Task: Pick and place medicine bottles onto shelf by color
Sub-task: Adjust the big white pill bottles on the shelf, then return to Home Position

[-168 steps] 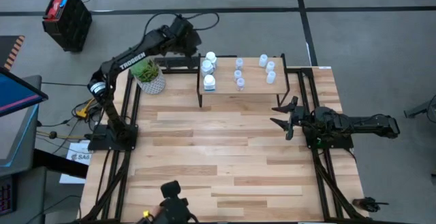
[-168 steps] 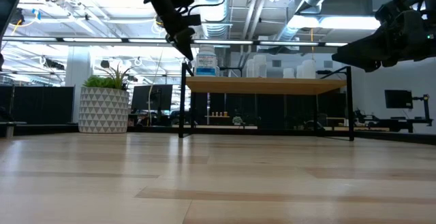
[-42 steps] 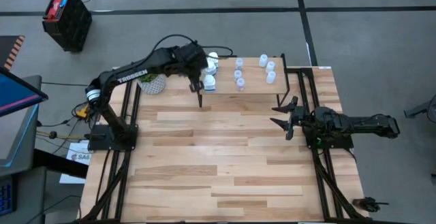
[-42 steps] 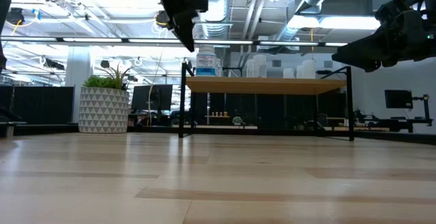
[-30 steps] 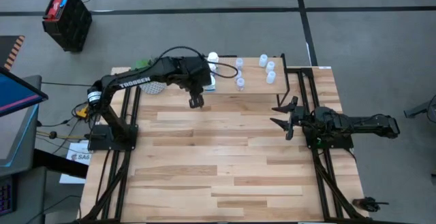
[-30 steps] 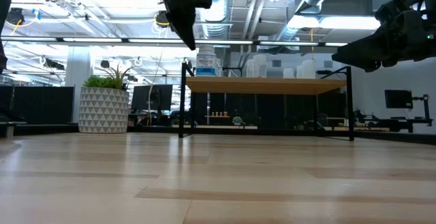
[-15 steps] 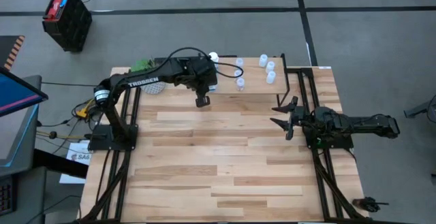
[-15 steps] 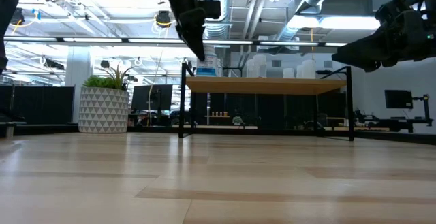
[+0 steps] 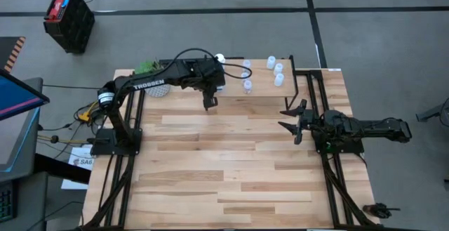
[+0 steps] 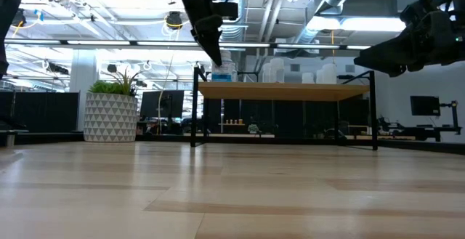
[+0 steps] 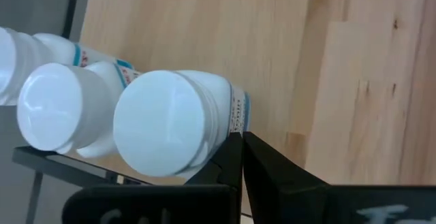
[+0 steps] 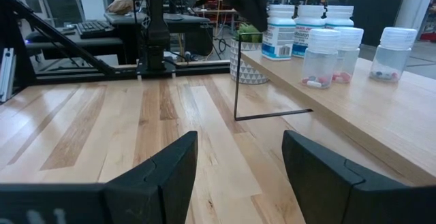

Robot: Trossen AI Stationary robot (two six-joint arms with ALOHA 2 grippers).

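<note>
The shelf stands at the table's far edge, its wood top on thin black legs. Three opaque white bottles stand in a row at its left end, mostly hidden under my left arm in the high view. Several small translucent bottles stand on its middle and right part. My left gripper is shut and hangs over the shelf's near left corner, its tips beside the nearest white bottle. My right gripper is open and empty at the table's right side. My left gripper's shut fingertips stand close against the side of the nearest white bottle, just below its cap. They come from above, slanting down. I cannot tell whether they touch the bottle, which stands upright on the shelf.
A white patterned pot with a green plant stands left of the shelf, at the table's far left. The plank tabletop spreads in front of the shelf. Black frame rails run along both sides of the table.
My left gripper has gone toward the table's near edge and a little down, beside the white bottles at the shelf's left end. It stays shut. The nearest white bottle has shifted a little back.
</note>
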